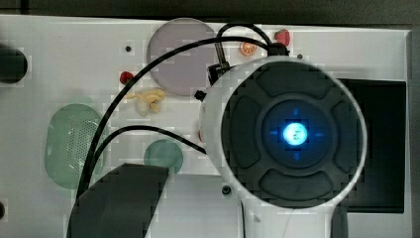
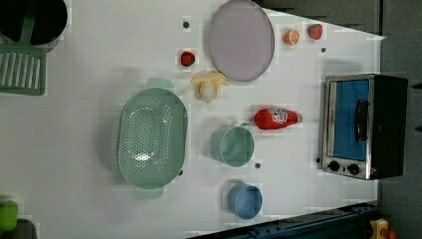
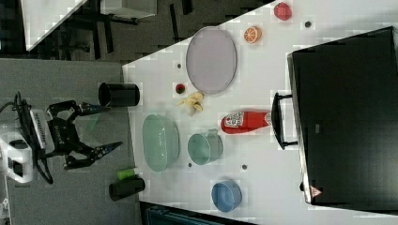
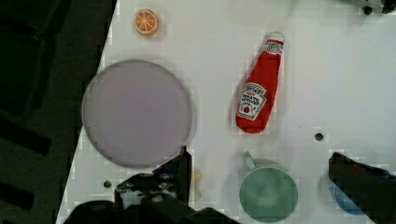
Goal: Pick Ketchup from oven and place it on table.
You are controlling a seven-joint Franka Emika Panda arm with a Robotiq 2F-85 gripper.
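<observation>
Ketchup [image 2: 276, 118] lies on its side on the desk [image 2: 74, 149], just outside the closed oven [image 2: 362, 126], cap toward the door, near the teal cup [image 2: 237, 146]. It looks already placed. Tool [image 3: 96, 131] hangs high, well clear of the desk, fingers spread wide, holding nothing. Judgement: best move is a clean retreat, disturbing nothing. Desk is white with black dots, crowded: lilac plate [image 2: 241, 40], colander [image 2: 152, 137], blue bowl [image 2: 245, 200], banana [image 2: 208, 85]. Dark floor around it.
</observation>
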